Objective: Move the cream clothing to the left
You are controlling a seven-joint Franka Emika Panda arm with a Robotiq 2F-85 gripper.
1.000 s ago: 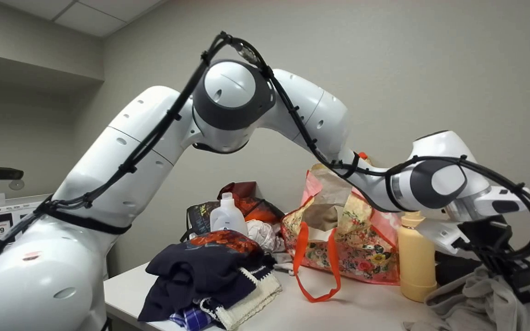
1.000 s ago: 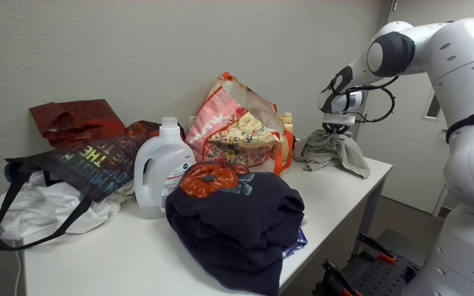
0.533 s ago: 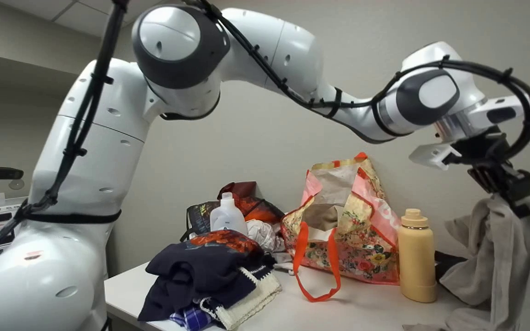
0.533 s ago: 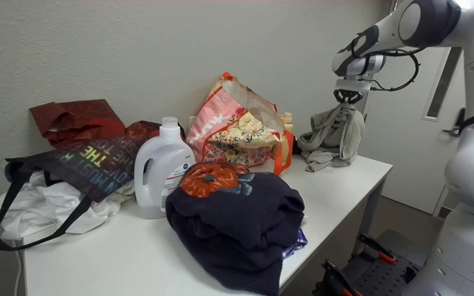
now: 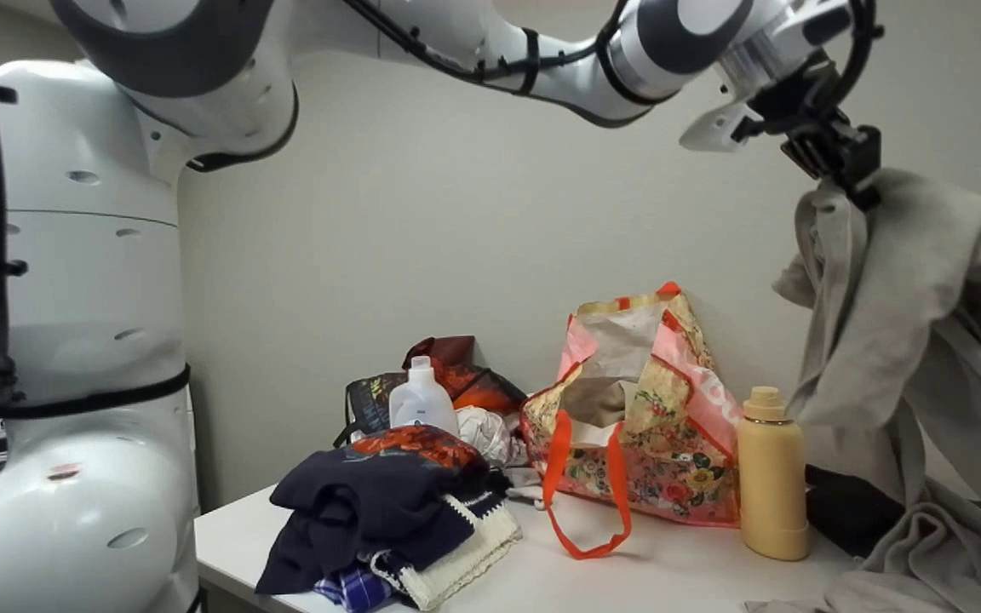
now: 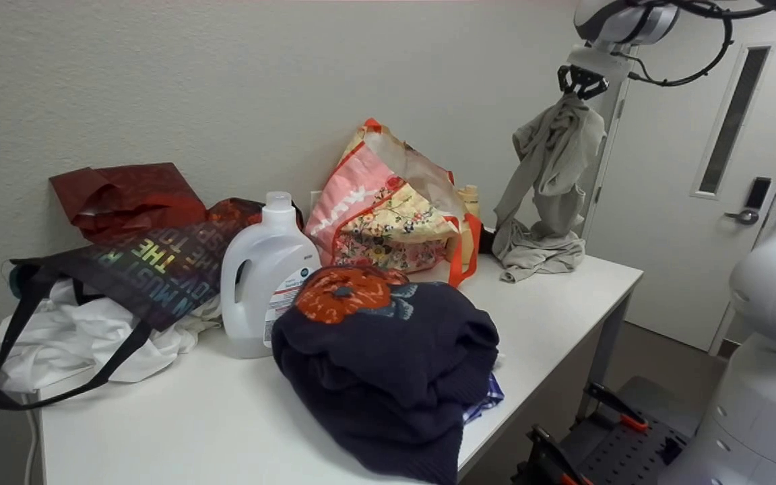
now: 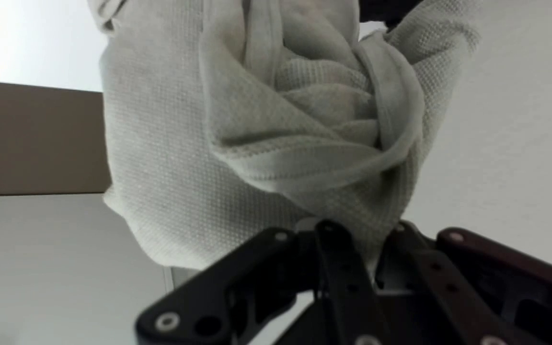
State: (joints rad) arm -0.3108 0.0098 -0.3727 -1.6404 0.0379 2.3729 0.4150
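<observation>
The cream clothing, a greyish-beige cloth, hangs from my gripper in both exterior views (image 5: 908, 298) (image 6: 553, 162). Its upper part is lifted high and its lower folds still lie on the table's far end. My gripper (image 5: 855, 191) is shut on the top of the cloth; it also shows in an exterior view (image 6: 576, 94). In the wrist view the fingers (image 7: 367, 244) pinch a bunched fold of the cloth (image 7: 161, 143), which fills much of that view. The fingertips are partly hidden by the fabric.
A yellow bottle (image 5: 771, 477) stands right beside the hanging cloth, with a black item (image 5: 852, 511) behind. A floral bag (image 5: 669, 460) is next to it. A navy sweater (image 5: 371, 511) and a detergent jug (image 6: 270, 283) are further along the white table (image 6: 159, 431).
My gripper has risen from the table with the cloth in it, stretching the cloth upward, and has shifted somewhat back toward the robot's base. The other objects have not moved.
</observation>
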